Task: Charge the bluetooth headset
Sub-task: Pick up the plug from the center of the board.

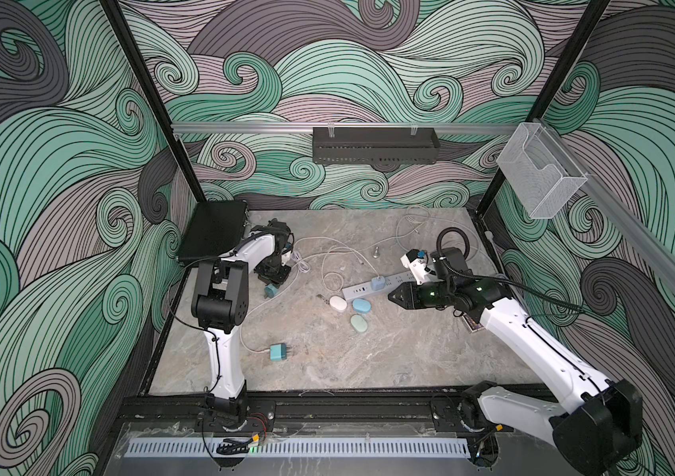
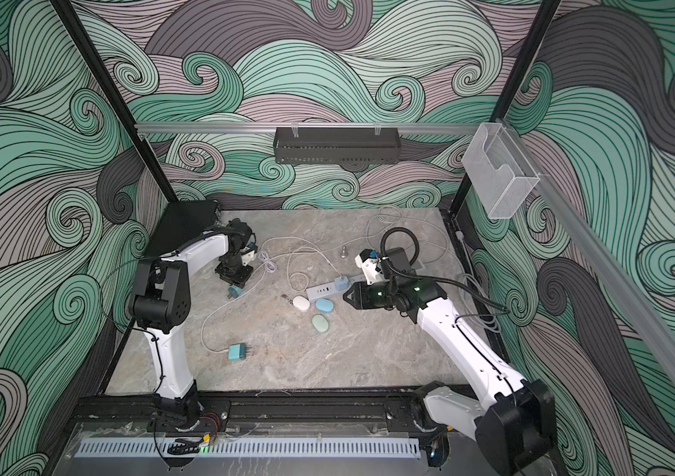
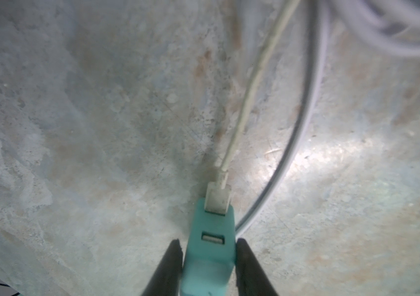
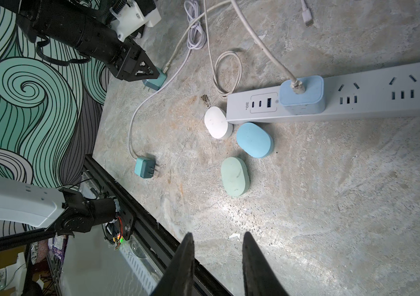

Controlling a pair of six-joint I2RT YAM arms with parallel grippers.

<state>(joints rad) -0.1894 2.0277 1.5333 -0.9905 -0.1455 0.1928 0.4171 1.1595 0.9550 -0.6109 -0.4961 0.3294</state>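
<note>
Robot lab cell: aluminium rail (image 1: 245, 127), patterned walls (image 1: 39, 165).

My right gripper (image 4: 217, 258) hangs empty, jaws apart. Beyond it I see a white case (image 4: 216, 123), a blue case (image 4: 255, 139) and a green case (image 4: 235, 176) beside the power strip (image 4: 373, 102); farther, the left gripper (image 4: 155, 73) touches a teal charger (image 4: 157, 83).

Cases: three: white (image 4: 217, 122), blue (image 4: 254, 139), green (image 4: 235, 176).
Adapters: three: two teal (image 4: 155, 81) (image 4: 144, 167), one pale blue (image 4: 302, 96).
Strip (image 4: 373, 102): one.
Metal cone (image 1: 375, 251): one.
Cables (image 4: 257, 38): several, tangled; exact count unclear.
</note>
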